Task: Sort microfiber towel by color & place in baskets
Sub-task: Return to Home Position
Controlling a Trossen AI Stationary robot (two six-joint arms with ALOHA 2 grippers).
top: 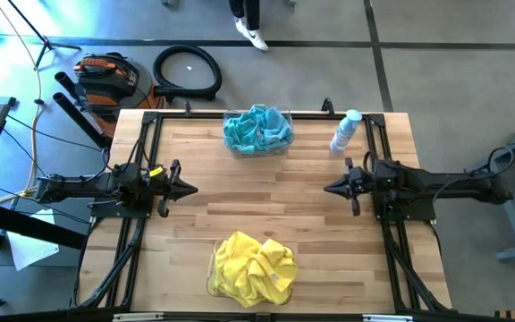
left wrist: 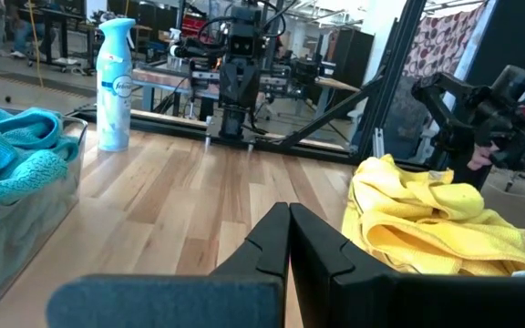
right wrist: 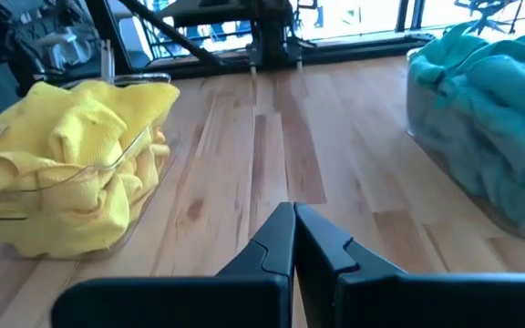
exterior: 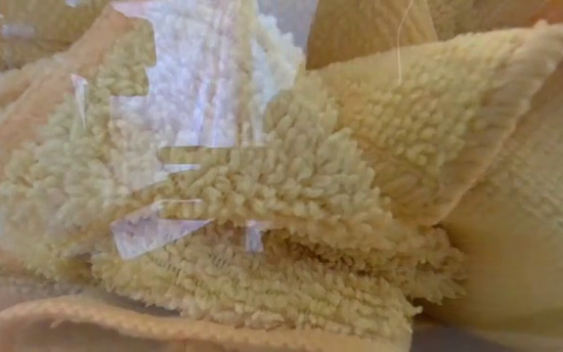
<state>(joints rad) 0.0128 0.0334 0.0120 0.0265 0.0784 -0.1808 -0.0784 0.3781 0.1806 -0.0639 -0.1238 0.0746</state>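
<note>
The yellow microfiber towels point(top: 253, 266) lie heaped and crumpled in the near basket point(top: 212, 283), which sits at the near edge of the table point(top: 266, 197), about midway between its left and right sides. The pile rises above the shallow clear walls and spills a little over the rim. In the low view the looped yellow cloth fills the whole picture, pressed against the transparent wall, which shows patches of glare.

The teal-blue microfiber towels point(top: 257, 128) are bunched in the far basket point(left wrist: 62, 196), which stands at the far edge of the table, straight across from the yellow pile and well apart from it. These towels also stand higher than the walls. No towel lies on the bare wood between the two baskets.

A light-blue and white spray bottle point(top: 345, 131) stands upright near the far right corner, just to the right of the far basket and not touching it.

The left gripper point(top: 191, 188) hangs over the left side of the table, pointing toward the middle. Its fingers point(left wrist: 267, 241) are pressed together and hold nothing. The right gripper point(top: 327, 188) mirrors it over the right side, and its fingers point(right wrist: 322, 241) are likewise closed and empty.

On the floor beyond the far left corner are an orange-and-black vacuum point(top: 105, 76) and a coiled black hose point(top: 188, 72). Farther back is a person's white shoe point(top: 256, 38).
</note>
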